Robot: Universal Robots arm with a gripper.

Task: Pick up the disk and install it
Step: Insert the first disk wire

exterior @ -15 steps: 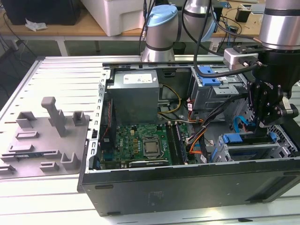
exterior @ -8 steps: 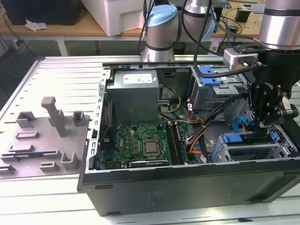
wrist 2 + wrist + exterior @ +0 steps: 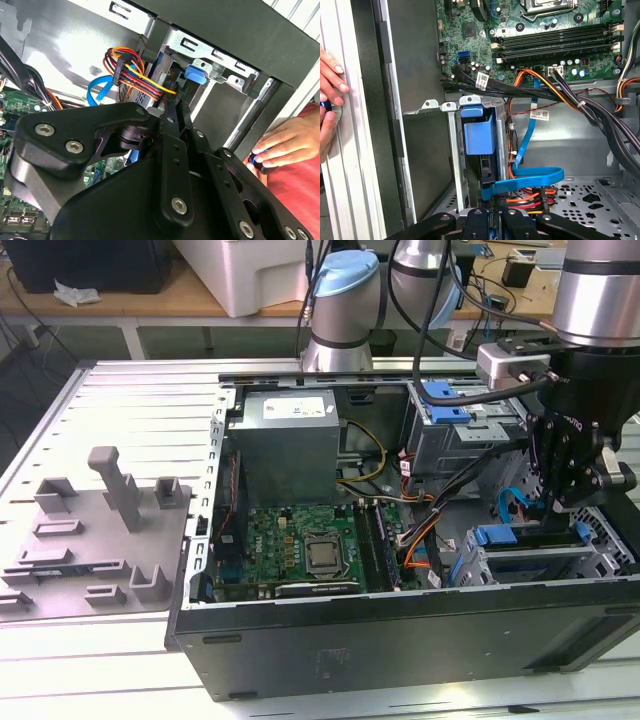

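End effector (image 3: 176, 105): fingers nearly closed, most likely gripping something thin. Disk (image 3: 479, 136): straight ahead of my tips, standing edge-on in the drive cage (image 3: 452, 150), long axis along my approach. Beyond: motherboard (image 3: 545, 30).

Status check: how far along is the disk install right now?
Done: the disk, in its blue carrier, stands in the drive cage slot. In hand: the gripper is right at the disk's outer end. Left: I cannot tell whether it is pushed fully home.
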